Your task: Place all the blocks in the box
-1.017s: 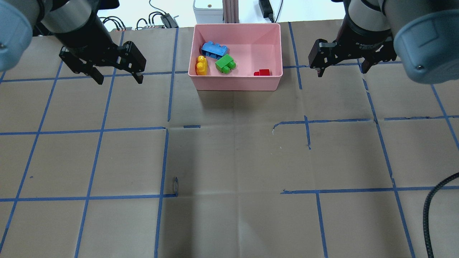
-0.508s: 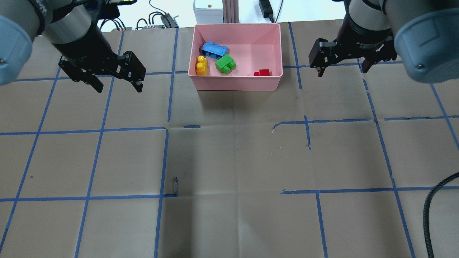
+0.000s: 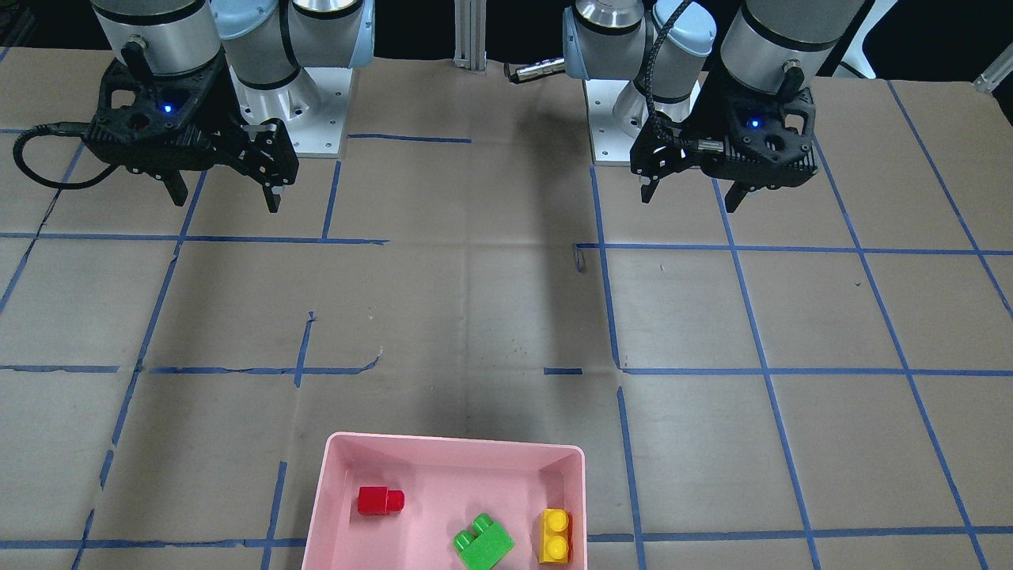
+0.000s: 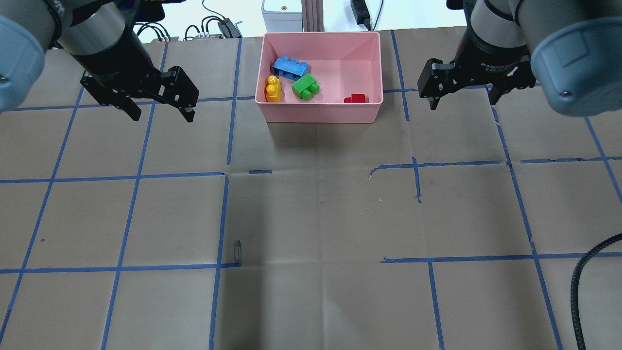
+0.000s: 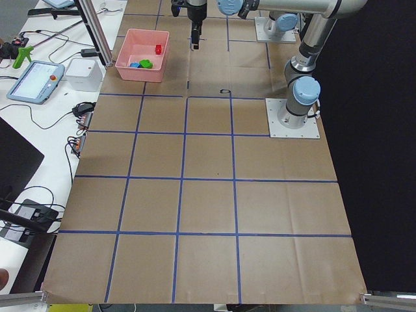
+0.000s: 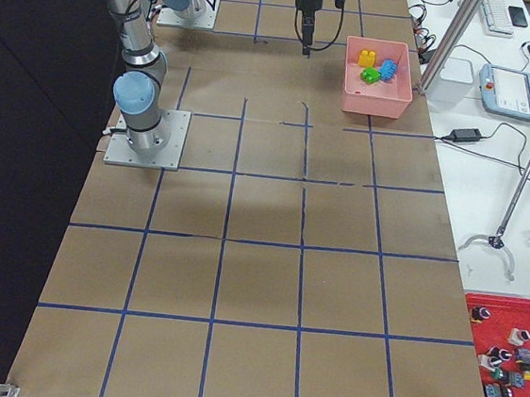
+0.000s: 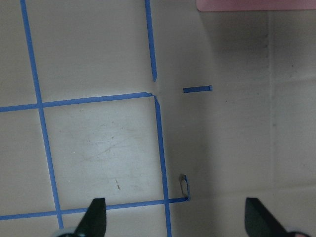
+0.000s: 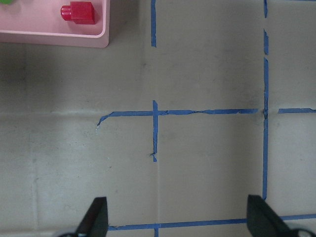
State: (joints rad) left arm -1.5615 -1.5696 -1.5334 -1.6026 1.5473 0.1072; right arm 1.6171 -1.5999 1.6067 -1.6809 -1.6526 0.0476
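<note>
The pink box (image 4: 320, 114) stands at the far middle of the table. In it lie the light-blue block (image 4: 290, 67), the yellow block (image 4: 273, 89), the green block (image 4: 305, 86) and the red block (image 4: 356, 98). My left gripper (image 4: 160, 115) is open and empty, hanging over bare table left of the box. My right gripper (image 4: 464, 102) is open and empty, right of the box. The right wrist view shows its fingertips (image 8: 98, 215) wide apart and the red block (image 8: 79, 12) in the box corner. The front view shows the box (image 3: 451, 443) and both grippers, the left one (image 3: 690, 199) and the right one (image 3: 224, 201).
Blue tape lines grid the brown paper table cover. A black cable (image 4: 580, 287) curves at the near right edge. A white device (image 4: 282, 14) and cables sit behind the box. A red tray of parts (image 6: 504, 361) lies on the side bench.
My left gripper has shifted slightly toward the robot, still open. The right gripper has barely moved. The blocks and the box have not moved.
</note>
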